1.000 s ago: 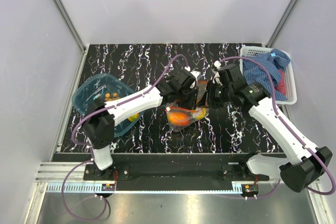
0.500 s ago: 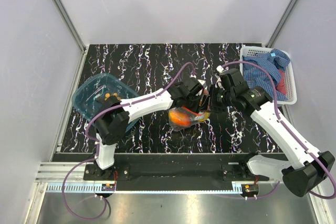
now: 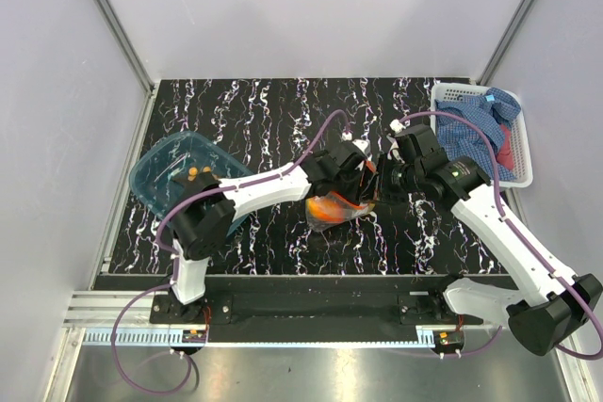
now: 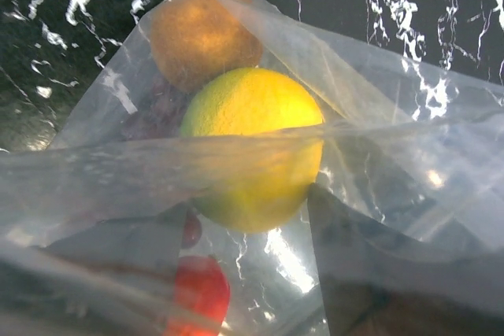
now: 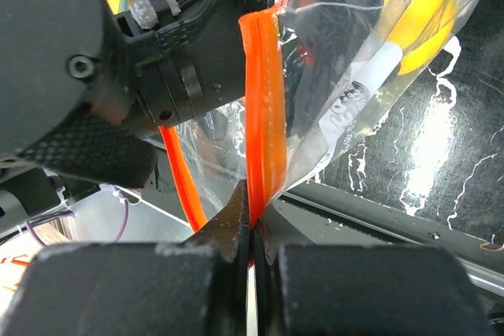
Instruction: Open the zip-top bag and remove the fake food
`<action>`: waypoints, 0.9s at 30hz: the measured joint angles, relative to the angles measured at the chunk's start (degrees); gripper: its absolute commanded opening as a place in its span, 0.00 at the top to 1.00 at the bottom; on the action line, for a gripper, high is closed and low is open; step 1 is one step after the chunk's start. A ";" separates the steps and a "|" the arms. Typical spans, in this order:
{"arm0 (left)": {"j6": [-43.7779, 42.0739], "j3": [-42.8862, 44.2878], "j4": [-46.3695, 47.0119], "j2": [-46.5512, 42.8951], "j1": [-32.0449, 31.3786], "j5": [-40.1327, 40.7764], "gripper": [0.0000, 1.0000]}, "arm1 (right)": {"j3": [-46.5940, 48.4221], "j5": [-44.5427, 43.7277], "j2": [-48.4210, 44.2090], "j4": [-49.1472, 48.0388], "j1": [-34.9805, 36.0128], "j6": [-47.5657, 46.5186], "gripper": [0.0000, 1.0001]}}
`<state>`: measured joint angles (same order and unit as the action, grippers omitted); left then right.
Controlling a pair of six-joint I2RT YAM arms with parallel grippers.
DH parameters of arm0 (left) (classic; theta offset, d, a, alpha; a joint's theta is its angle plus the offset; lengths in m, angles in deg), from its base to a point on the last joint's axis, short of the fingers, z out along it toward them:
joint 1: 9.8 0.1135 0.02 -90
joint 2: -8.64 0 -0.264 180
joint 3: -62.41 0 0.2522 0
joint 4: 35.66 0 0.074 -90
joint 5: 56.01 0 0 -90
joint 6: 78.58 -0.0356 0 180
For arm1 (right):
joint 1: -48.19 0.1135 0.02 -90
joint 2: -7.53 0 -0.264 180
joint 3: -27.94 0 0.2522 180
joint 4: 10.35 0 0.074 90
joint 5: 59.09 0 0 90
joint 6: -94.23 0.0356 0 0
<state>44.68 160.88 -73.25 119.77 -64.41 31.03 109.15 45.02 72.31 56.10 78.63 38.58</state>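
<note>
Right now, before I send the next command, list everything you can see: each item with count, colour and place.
zip-top bag: one, clear, table centre, mouth open
zip strip: one, orange-red, along the bag's mouth
orange: one, orange, deep inside the bag
yellow fruit: one, yellow-green, inside the bag, in front of the orange
red shape: one, red, seen through the plastic, kind unclear
tub: one, translucent blue, table left
small balls: a few, tan-orange, in the tub
basket: one, white, far right corner
cloth: one, blue checked, in the basket
table: one, black with white veins
left claw: one, open, inside the bag, at the yellow fruit
right claw: one, shut on the zip strip
</note>
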 measured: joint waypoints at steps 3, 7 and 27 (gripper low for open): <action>-0.31 0.00 0.26 -0.35 0.02 1.14 0.87 | 0.00 -0.02 0.00 0.00 0.00 0.00 1.00; -0.90 0.00 -0.11 -1.14 0.02 2.01 0.95 | 0.00 -0.02 0.00 -0.02 0.00 -0.02 1.00; -6.95 5.53 -11.50 -10.69 0.09 6.03 0.70 | 0.07 -0.04 1.55 -0.39 0.00 -0.96 1.00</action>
<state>37.73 166.41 -84.75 109.08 -64.32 37.06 109.21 44.97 73.86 55.70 78.63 37.62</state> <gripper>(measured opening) 0.197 0.011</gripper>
